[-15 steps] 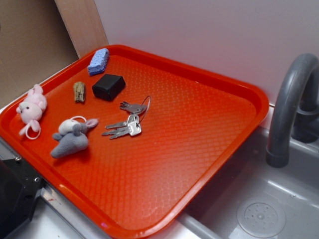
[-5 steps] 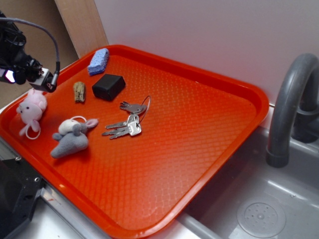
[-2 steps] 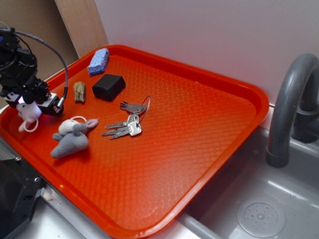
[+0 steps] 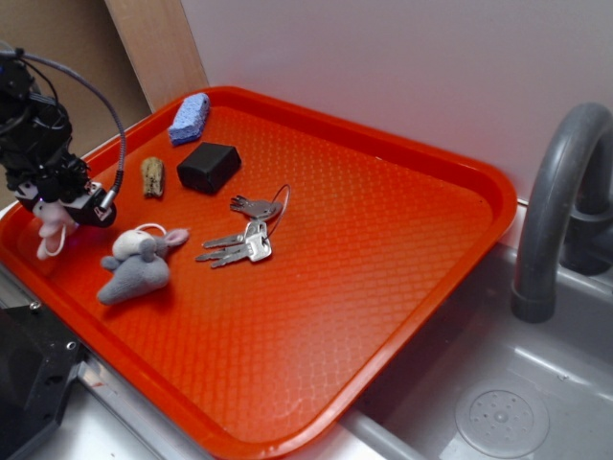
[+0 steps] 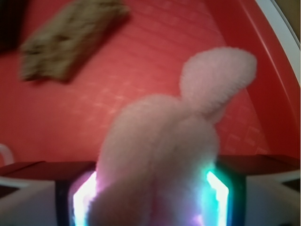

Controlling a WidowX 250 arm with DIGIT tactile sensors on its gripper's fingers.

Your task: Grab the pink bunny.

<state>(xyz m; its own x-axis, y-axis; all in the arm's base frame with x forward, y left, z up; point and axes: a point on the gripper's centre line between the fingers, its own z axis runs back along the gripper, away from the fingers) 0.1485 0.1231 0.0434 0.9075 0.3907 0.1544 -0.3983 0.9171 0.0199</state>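
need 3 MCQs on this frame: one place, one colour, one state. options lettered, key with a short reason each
1. Where on the red tray is the blue sponge?
A. far corner by the wall
B. middle
C. edge nearest the faucet

2. What colour is the small box beside the keys?
A. white
B. black
C. green

3. What is between the jaws of the gripper?
A. the grey plush mouse
B. nothing
C. the pink bunny

Key: 1 A, it lies against the back rim in the exterior view. 2 B, dark on every visible face. 3 C, wrist view shows pink plush filling the gap; the grey plush mouse lies apart on the tray.
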